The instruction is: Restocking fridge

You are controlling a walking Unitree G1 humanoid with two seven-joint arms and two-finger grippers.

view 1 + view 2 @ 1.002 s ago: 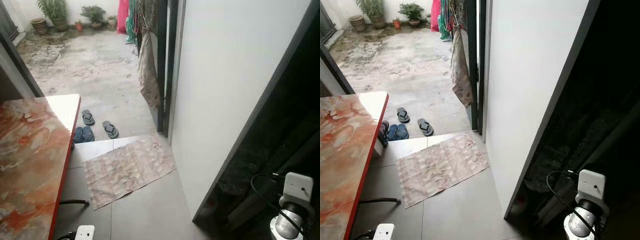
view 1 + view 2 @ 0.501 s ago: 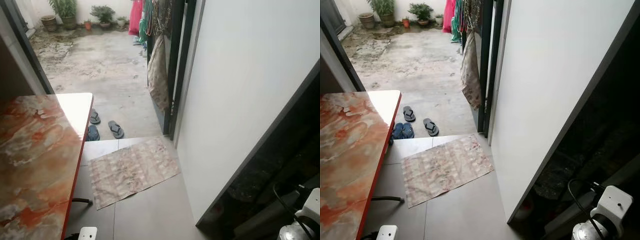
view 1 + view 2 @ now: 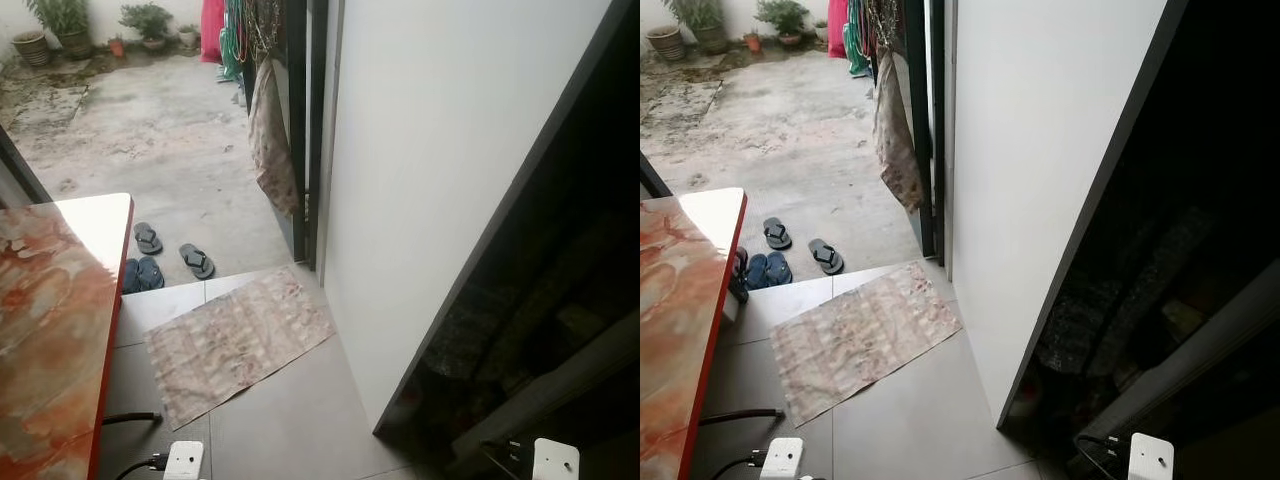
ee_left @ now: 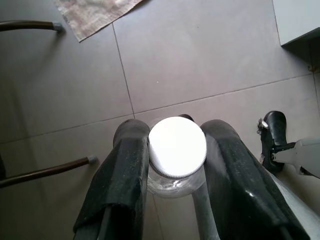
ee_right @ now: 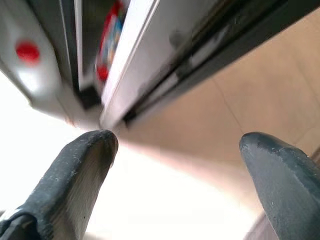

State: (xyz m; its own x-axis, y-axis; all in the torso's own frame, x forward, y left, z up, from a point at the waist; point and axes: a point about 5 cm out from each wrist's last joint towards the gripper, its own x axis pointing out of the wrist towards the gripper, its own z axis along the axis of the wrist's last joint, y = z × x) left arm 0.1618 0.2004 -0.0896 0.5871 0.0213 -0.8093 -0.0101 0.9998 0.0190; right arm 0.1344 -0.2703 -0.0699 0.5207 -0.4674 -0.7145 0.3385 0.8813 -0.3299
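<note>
Fingers point(image 4: 125, 170) of the left gripper point(image 4: 176, 165) clench a white-lidded jar point(image 4: 177, 150) above the floor point(image 4: 200, 65); right gripper point(image 5: 177, 165) fingers spread apart

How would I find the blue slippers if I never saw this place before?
Start at the patterned floor mat lying by the open doorway to the concrete yard. Just past the mat's far left corner, footwear sits on the yard floor beside the end of the red marble-look table. The blue slippers are the pair lying side by side nearest the table; the dark grey sandals next to them lie apart.
</note>
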